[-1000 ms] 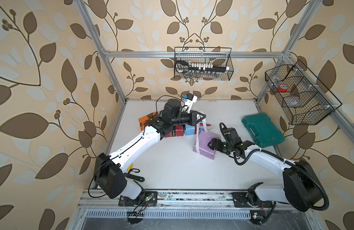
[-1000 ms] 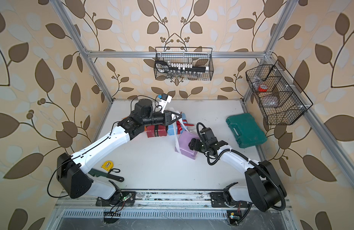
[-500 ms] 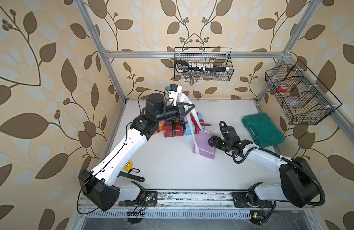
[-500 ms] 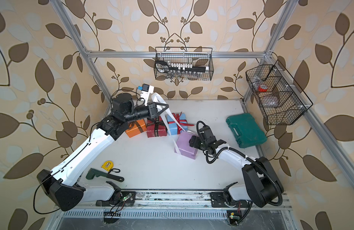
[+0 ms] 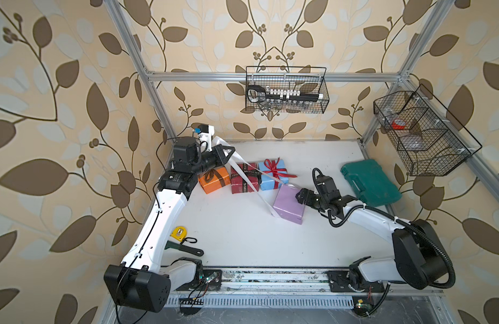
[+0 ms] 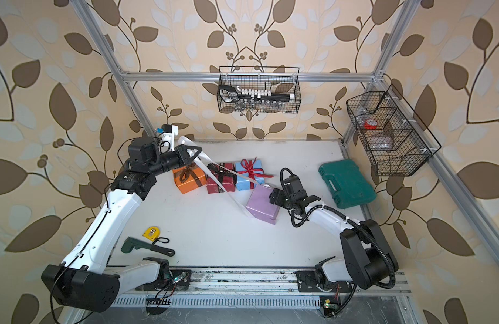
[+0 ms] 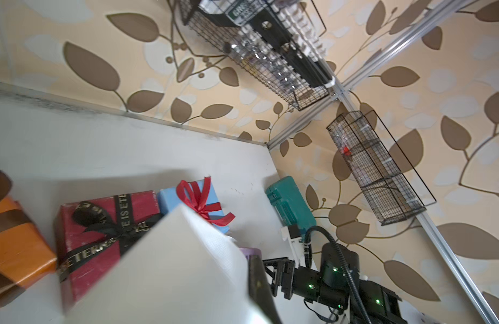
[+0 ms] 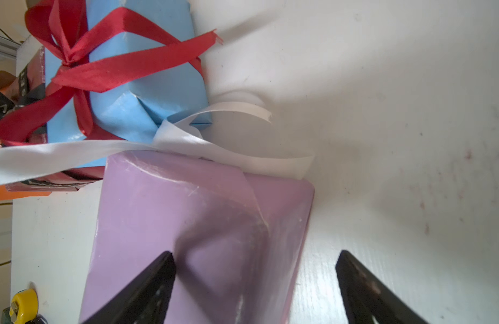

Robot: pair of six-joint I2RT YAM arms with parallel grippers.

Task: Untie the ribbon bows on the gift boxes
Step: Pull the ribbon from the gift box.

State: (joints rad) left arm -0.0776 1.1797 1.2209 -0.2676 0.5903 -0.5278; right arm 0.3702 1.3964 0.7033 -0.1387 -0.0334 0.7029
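At the far left corner of the surface [image 5: 242, 241], the left gripper [image 5: 226, 153] is raised and clamped shut on the white ribbon [image 5: 243, 174]. The ribbon runs taut in two strands from there, across the dark red box [image 5: 239, 186], down to the lilac box [image 5: 287, 206]. Judged purpose: a long pull away from the box to draw the bow out.

The right gripper [image 8: 255, 256] is spread wide and holds nothing. One finger [image 8: 158, 269] sits over the lilac box top, the other over bare surface just beside it. It is probably placed to steady the box against the pull. Whether it presses on the paper, cannot tell.

In the right wrist view the white bow's loops look gone. A twist of ribbon remains at the box's far edge, with two loose tails curling onto the surface.

Count:
- Gift boxes, four: orange box [image 5: 214, 183], dark red, light blue box [image 5: 272, 181], lilac. The first three stand in a row, touching; the lilac lies apart, nearer the right arm.
- Ribbons, four: brown ribbon [image 5: 211, 175], black ribbon [image 7: 122, 221] and red ribbon [image 5: 273, 168] all tied in bows; the white one mostly undone.
- Green case [image 5: 370, 182], one, well right of the boxes.
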